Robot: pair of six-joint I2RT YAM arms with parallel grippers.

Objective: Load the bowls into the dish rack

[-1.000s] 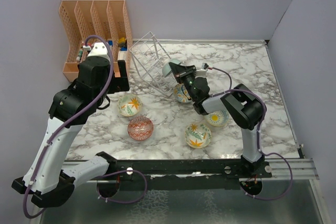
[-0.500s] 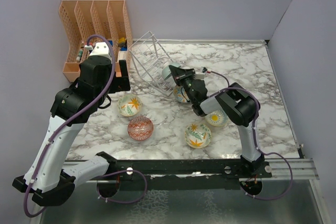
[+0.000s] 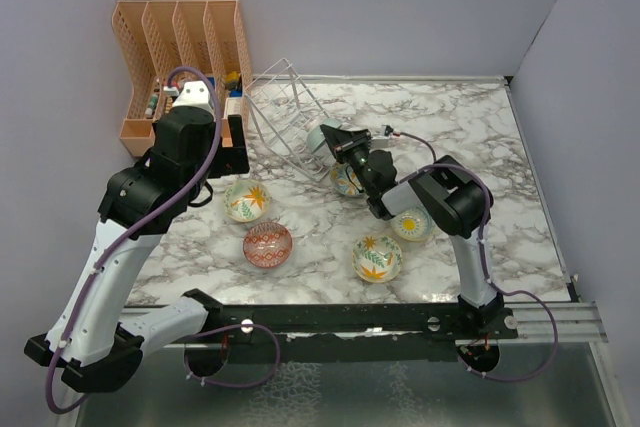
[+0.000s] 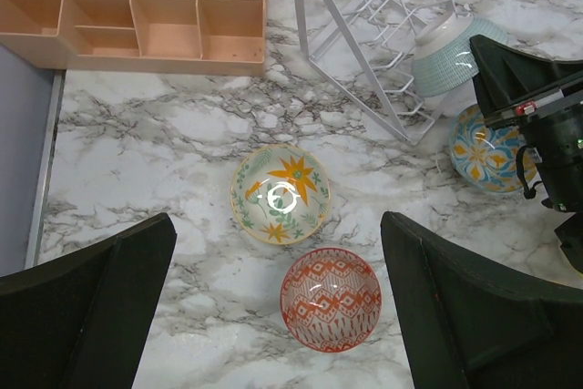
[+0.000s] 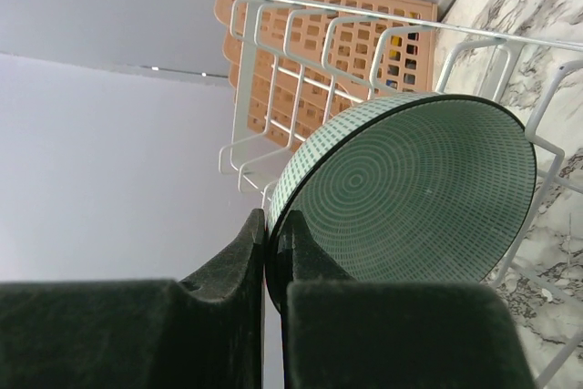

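Note:
My right gripper (image 5: 271,252) is shut on the rim of the teal bowl (image 5: 419,198), which is tipped on edge against the white wire dish rack (image 5: 301,52). From above, that teal bowl (image 3: 322,137) is at the rack's (image 3: 285,112) near right end. A blue-patterned bowl (image 3: 346,179) lies just in front of it. On the marble lie a cream orange-flower bowl (image 4: 280,193), a red-patterned bowl (image 4: 331,299), a yellow-sun bowl (image 3: 412,224) and a cream leaf bowl (image 3: 377,257). My left gripper (image 4: 278,316) hovers open high above the flower and red bowls.
An orange slotted organizer (image 3: 185,57) with small items stands at the back left, beside the rack. Grey walls close the back and both sides. The right arm's elbow (image 3: 455,202) hangs over the yellow-sun bowl.
The right gripper has lowered the teal bowl a little at the rack. The left arm has barely moved.

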